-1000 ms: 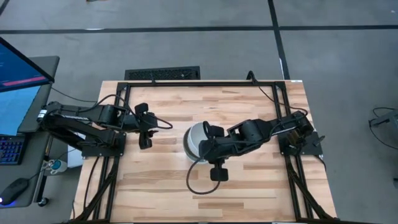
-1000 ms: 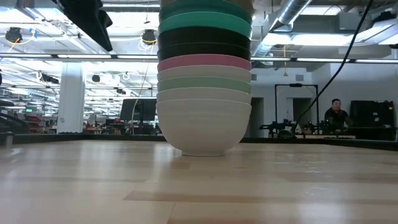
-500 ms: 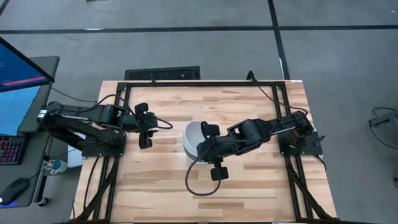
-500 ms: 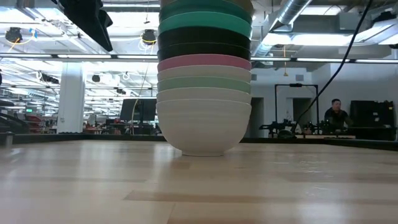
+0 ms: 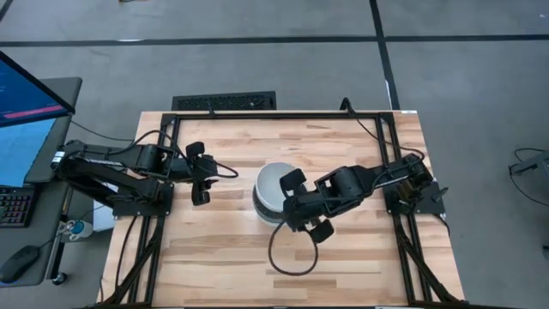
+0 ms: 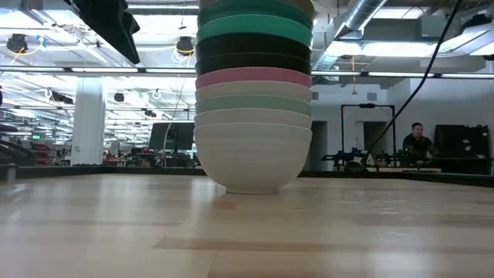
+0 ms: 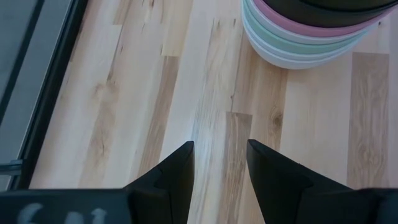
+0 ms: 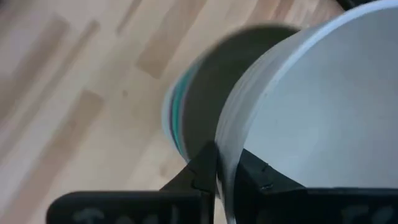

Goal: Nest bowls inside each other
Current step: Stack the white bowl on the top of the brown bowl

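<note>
A stack of nested bowls (image 6: 253, 100) stands at the table's middle, its white bottom bowl resting by its base on the wood; above it are sage, pink, black and teal bowls. The stack also shows from above (image 5: 273, 190). My right gripper (image 5: 290, 199) is over the stack, shut on a pale grey-white bowl (image 8: 323, 99). My left gripper (image 5: 199, 176) is open and empty, to the left of the stack, its fingers (image 7: 180, 168) over bare wood. My right gripper pinches the pale bowl's wall at its rim (image 8: 225, 155), one finger on each side of the wall. The fingers come from the table's right side, slanting down. The bowl sits over the stack's top; whether it rests in the stack I cannot tell.
The table's black frame (image 5: 257, 114) runs along the far edge and the sides. Bare wood (image 5: 223, 257) lies in front of and around the stack. A person (image 6: 417, 139) stands far off in the room behind.
My right gripper has turned at the wrist above the stack, and more of the pale bowl it holds shows from above. The stack itself has stayed still.
</note>
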Controlling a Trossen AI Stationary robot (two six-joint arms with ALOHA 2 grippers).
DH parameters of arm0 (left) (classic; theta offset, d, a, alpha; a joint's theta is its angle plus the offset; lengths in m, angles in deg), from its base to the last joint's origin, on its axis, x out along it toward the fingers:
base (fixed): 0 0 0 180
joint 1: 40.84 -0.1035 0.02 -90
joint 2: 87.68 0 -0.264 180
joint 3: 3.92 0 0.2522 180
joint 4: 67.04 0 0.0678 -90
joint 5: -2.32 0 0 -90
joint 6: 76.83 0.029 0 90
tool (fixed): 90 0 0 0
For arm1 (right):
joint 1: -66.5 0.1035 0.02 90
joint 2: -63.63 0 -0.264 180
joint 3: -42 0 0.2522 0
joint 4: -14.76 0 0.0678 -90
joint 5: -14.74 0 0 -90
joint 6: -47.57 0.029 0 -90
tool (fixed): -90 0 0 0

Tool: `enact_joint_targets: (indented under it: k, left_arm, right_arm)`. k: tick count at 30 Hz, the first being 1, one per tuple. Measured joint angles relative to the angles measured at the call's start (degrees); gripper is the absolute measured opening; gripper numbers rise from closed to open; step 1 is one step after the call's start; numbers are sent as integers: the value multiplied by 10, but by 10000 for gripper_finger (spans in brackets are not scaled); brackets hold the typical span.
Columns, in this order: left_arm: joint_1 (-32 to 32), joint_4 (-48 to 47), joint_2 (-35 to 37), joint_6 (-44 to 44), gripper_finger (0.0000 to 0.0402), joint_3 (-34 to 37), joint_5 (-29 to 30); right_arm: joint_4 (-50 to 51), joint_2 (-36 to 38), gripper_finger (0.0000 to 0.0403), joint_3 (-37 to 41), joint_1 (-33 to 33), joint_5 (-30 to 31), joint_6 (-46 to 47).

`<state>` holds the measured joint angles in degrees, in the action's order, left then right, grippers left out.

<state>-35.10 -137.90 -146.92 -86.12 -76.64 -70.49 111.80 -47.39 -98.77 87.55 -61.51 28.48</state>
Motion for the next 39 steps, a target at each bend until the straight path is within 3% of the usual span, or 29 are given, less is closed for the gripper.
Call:
enact_joint_targets:
  k: [10, 23, 39]
  left_arm:
    - [0, 0, 0, 0, 139, 0, 1]
    - [-14, 0, 0, 0, 139, 0, 26]
    - [-23, 0, 0, -5, 139, 0, 14]
  right_arm:
    - [31, 0, 52, 0, 0, 42, -171]
    - [10, 0, 52, 0, 26, 93, -140]
    - [2, 0, 52, 0, 38, 90, -137]
